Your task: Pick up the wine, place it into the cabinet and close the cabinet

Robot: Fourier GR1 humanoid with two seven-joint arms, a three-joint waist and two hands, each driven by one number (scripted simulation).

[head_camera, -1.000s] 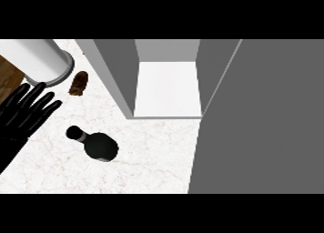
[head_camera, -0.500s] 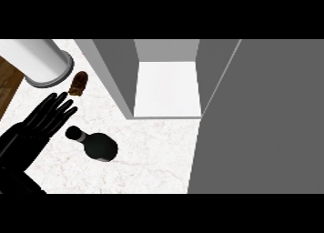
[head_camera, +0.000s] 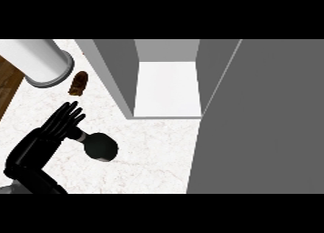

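1. The view's right side is being filled by the open grey cabinet door (head_camera: 265,118), and the cabinet (head_camera: 168,88) is being shown with a white interior.
2. The left hand (head_camera: 60,124) is being held open, fingers spread straight, at the wine bottle's neck; contact cannot be told.
3. The dark wine bottle (head_camera: 102,147) is being borne by the marble counter (head_camera: 151,159), outside the cabinet.

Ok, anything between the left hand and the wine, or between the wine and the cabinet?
Nothing visible. The left hand is right beside the wine at its neck, and only counter lies between the bottle and the open cabinet.
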